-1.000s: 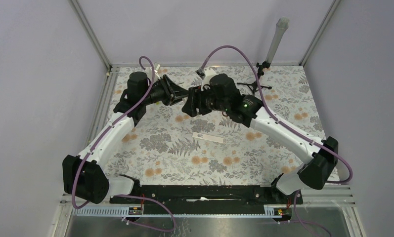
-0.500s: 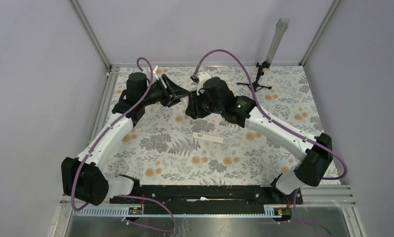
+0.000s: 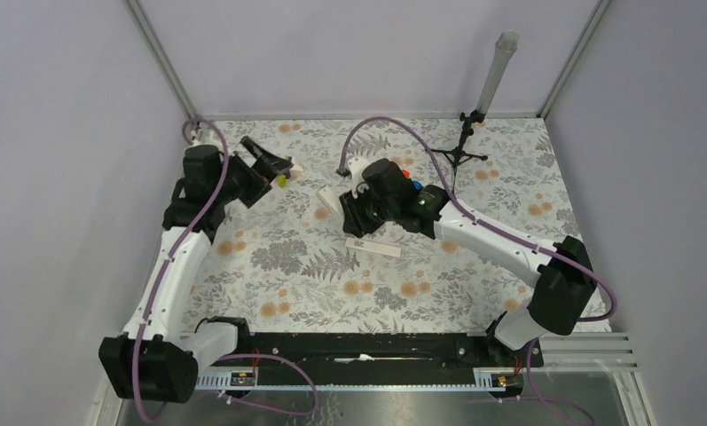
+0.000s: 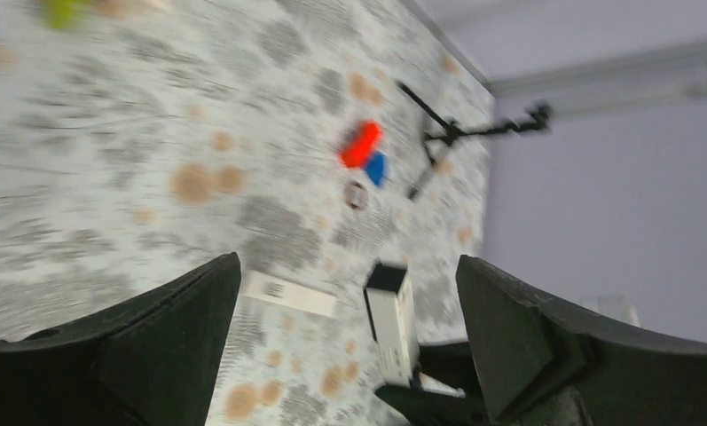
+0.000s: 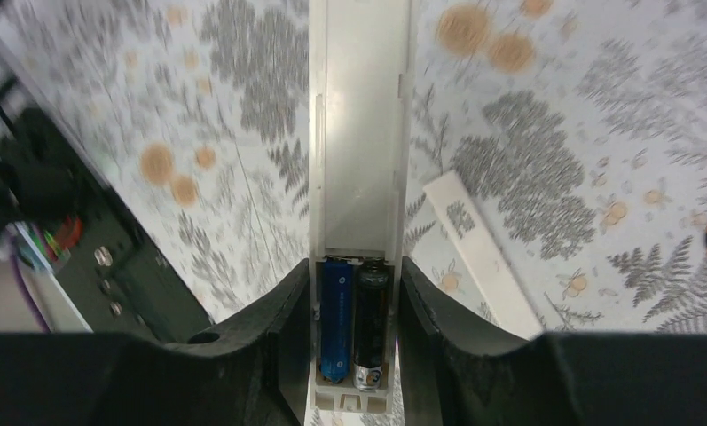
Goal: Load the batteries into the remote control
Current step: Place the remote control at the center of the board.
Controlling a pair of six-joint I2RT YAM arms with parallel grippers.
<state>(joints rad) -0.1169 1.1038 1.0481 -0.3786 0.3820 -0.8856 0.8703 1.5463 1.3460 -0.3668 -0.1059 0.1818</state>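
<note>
The right pincer (image 5: 357, 282) is pinching the remote control (image 5: 358, 133) by its long sides near one end. The open recess faces the wrist camera, which I judge is meant to keep the recess reachable and its contents easy to check. Both batteries (image 5: 338, 330) lie side by side in that recess, one blue and one darker, right between the fingers (image 5: 278, 346). The stretch of recess beyond them is bare white plastic. In the view from above, the remote projects from the pincer toward the back left, over the floral worktop (image 3: 278, 266).

The left pincer (image 4: 348, 266) is spread wide and holds nothing. It stands off at the back left, well apart from the remote, which leaves the right arm room and keeps the remote in its own camera's sight. That view is smeared, so how far off the worktop the remote sits is hard to tell from it.

A flat white strip (image 3: 373, 248) lies on the worktop just beside the right pincer, on its near side. I take it for the recess cover, set where it can be fetched. A red block (image 3: 405, 174) and a blue half-round piece (image 3: 416, 186) sit together behind the right arm, clear of the work.

By this layout the loading looks done, and closing the recess would fall to the free left pincer.
</note>
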